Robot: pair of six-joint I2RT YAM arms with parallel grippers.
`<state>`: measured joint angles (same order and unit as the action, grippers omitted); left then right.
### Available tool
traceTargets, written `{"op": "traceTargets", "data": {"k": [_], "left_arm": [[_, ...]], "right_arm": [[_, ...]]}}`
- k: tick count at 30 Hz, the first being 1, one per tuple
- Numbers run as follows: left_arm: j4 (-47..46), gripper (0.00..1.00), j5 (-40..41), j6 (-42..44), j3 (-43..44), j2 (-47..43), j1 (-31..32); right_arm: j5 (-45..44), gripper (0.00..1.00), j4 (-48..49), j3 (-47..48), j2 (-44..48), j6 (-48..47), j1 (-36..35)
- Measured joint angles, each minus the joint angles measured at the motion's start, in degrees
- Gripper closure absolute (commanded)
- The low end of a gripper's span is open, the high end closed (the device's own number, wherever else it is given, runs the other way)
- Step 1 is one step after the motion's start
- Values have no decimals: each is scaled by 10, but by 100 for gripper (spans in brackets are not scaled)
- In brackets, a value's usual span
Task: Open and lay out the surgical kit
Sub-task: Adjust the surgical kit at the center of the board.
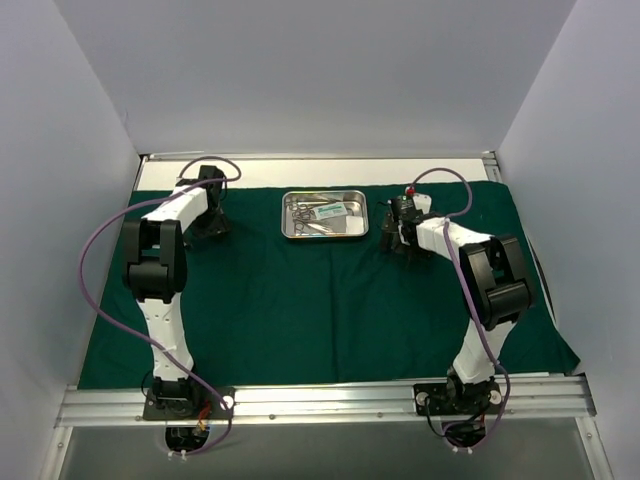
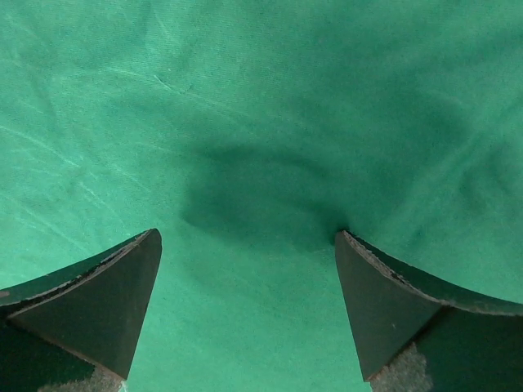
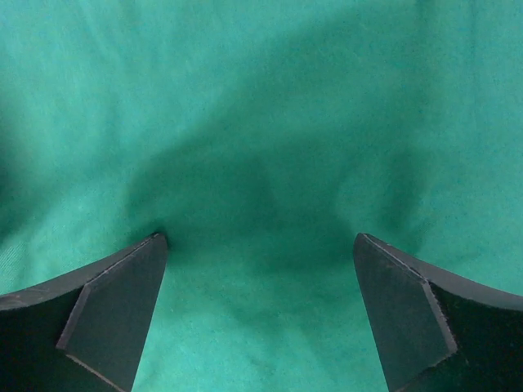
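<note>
The surgical kit's dark green cloth lies spread flat over the table. On its far middle stands the shiny steel tray, with thin silver instruments and a small white packet inside. My left gripper hangs low over the cloth left of the tray, open, with only green cloth between its fingers. Right of the tray, my right gripper is also open just above bare cloth, its fingers wide apart.
Bare white table shows beyond the cloth's far edge. Grey walls close in the left, right and back. An aluminium rail carries both arm bases along the near edge. Purple cables loop off each arm.
</note>
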<state>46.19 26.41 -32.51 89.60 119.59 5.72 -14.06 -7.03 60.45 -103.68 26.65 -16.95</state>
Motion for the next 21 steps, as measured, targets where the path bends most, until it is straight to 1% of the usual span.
{"op": "traceTargets", "data": {"k": [9, 21], "left_arm": [[54, 2, 0, 3, 127, 79, -13], [107, 2, -3, 20, 319, 191, -13]], "right_arm": [[19, 7, 19, 84, -73, 4, 30], [12, 7, 6, 193, -150, 0, 45]]}}
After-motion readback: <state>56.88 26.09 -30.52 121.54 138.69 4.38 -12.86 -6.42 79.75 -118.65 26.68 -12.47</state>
